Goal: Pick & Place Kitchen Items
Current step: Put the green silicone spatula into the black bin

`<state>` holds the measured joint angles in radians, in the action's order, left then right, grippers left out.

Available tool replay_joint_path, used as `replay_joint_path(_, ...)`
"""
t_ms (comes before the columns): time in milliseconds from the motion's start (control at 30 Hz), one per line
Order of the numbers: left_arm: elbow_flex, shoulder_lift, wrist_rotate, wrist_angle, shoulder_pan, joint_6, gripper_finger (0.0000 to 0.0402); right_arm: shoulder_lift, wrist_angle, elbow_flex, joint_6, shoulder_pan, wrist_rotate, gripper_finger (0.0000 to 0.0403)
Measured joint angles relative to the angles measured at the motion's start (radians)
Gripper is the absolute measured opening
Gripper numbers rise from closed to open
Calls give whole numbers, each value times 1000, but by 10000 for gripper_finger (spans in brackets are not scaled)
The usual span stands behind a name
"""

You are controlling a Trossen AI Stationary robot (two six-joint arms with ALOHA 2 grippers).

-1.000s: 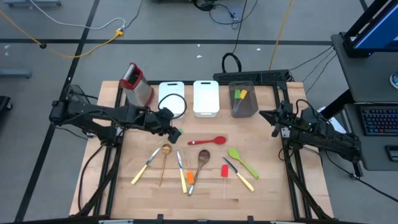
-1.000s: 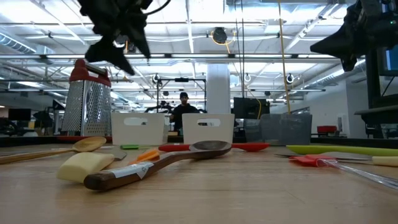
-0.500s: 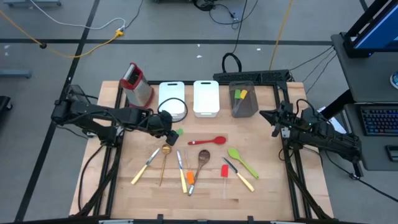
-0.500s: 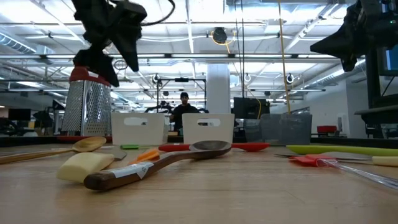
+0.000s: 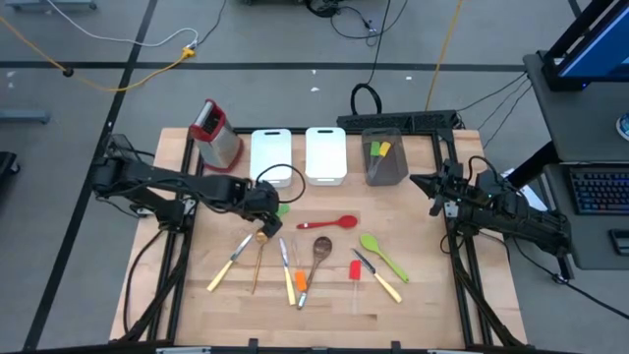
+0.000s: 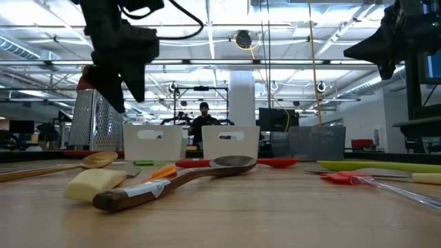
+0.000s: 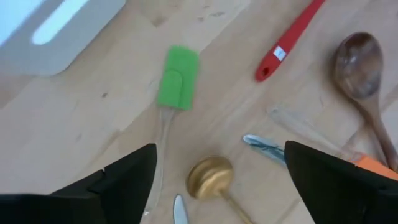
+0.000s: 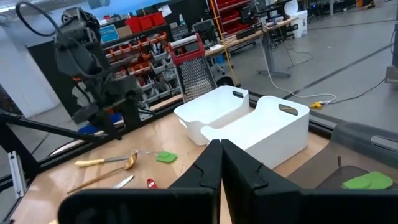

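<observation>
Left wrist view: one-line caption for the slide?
Open left gripper above the wooden table, over a green silicone spatula and gold metal spoon, with a red spoon and brown wooden spoon nearby.

two trays [image 5: 325,154] sit side by side at upper centre, grater [image 5: 215,132] to their left, utensils [image 5: 320,254] scattered below them, bin [image 5: 384,160] to the right.

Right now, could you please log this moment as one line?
left gripper: open, above gold spoon | right gripper: shut, waiting at table's right edge | nothing held
</observation>
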<state>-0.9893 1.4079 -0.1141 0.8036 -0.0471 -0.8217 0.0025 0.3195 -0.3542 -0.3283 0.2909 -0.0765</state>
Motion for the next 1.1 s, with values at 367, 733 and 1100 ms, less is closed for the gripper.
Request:
replay_joint_path(367, 6, 115, -11, 16, -8, 10, 341, 0, 0, 0, 0, 0, 2, 0)
replay_joint_path(733, 6, 243, -20, 8, 3, 9, 316, 0, 0, 0, -4, 0, 2, 0)
replay_joint_path(1100, 6, 276, -44, 8, 44, 56, 310, 0, 0, 0, -4, 0, 2, 0)
